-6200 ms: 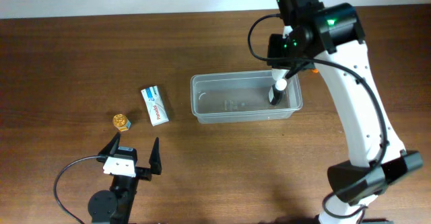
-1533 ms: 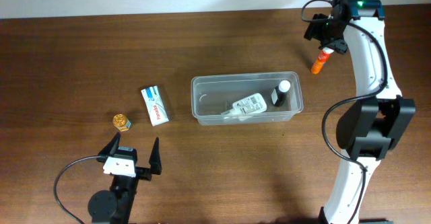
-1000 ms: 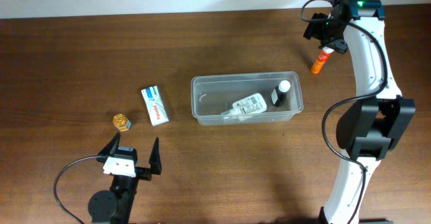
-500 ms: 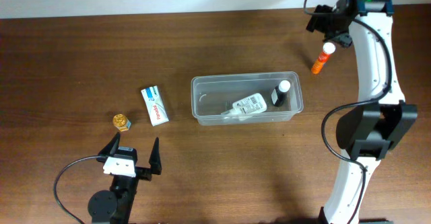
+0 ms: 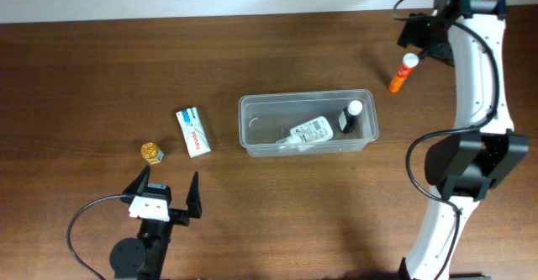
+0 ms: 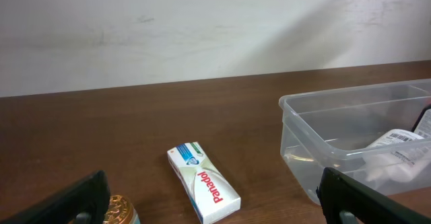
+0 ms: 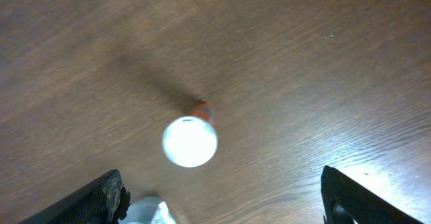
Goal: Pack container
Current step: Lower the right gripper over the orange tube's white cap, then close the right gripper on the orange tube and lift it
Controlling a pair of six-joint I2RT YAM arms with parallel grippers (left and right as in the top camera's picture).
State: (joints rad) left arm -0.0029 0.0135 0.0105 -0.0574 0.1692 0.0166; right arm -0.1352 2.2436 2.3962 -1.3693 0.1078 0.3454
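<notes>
Two bottles (image 5: pixel 311 131) already sit in the container (image 5: pixel 269 124) at the middle of the bench (image 5: pixel 101 78), so the right pincer (image 7: pixel 225 194), spread and empty, hangs over the upright orange tube (image 5: pixel 402 72), likely its next pick, while the left pincer (image 5: pixel 168 189) waits spread.

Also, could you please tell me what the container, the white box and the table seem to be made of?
The container looks like clear, glossy plastic: the white bottle inside shows through its wall. The white box seems printed cardboard, with crisp folded edges and a matte face. The table looks like wood or wood-effect laminate, judging by its brown grain; which, I cannot tell.
</notes>
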